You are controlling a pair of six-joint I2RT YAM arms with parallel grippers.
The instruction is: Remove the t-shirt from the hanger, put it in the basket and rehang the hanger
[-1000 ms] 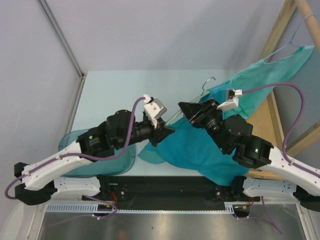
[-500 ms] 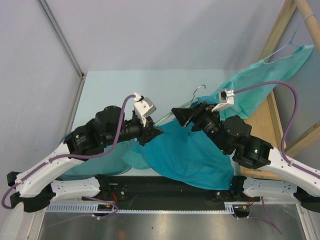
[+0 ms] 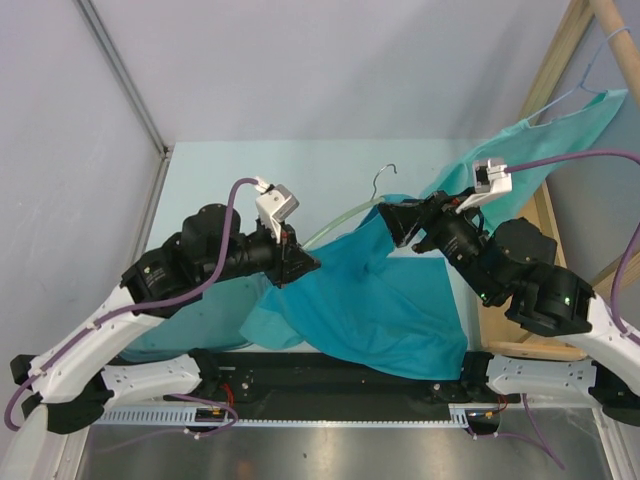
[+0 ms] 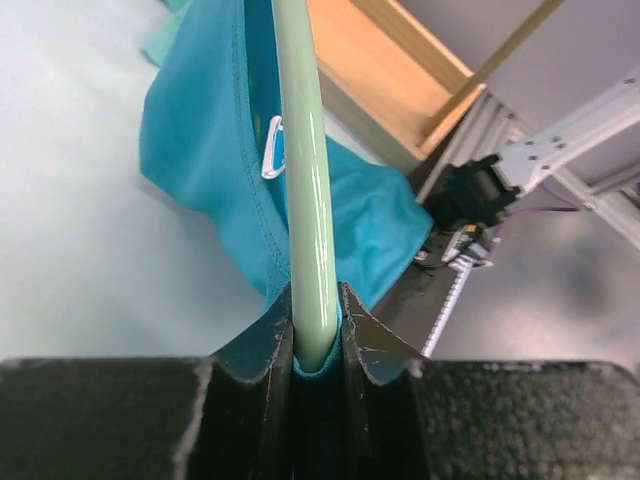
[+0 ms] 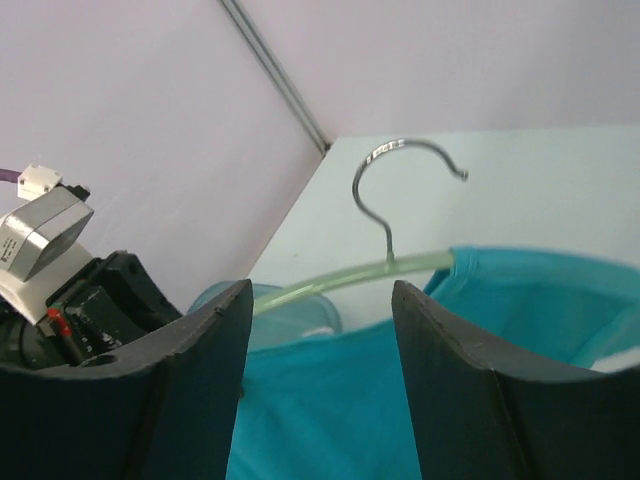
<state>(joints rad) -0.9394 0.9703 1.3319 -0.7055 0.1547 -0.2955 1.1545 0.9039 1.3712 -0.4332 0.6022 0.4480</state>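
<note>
The teal t-shirt (image 3: 370, 300) hangs above the table with its top still over the right part of the pale green hanger (image 3: 340, 225), whose metal hook (image 3: 385, 175) points away from me. My left gripper (image 3: 300, 265) is shut on the hanger's bare left arm (image 4: 305, 180), with a bit of teal fabric (image 4: 200, 130) in the jaws (image 4: 317, 300). My right gripper (image 3: 395, 215) is open and empty, just right of the hook. In the right wrist view it (image 5: 320, 300) faces the hook (image 5: 400, 170), the green bar (image 5: 340, 280) and the shirt (image 5: 450, 380).
A second teal garment (image 3: 540, 140) hangs from a thin hanger on the wooden rack (image 3: 560, 60) at the right. The rack's wooden base (image 4: 400, 70) lies to the right of the shirt. A translucent teal bin (image 3: 170, 335) sits under my left arm.
My left gripper has pulled the hanger leftward, baring more of its green arm. My right gripper went left, then drew back to the right. The shirt has moved left above the table.
</note>
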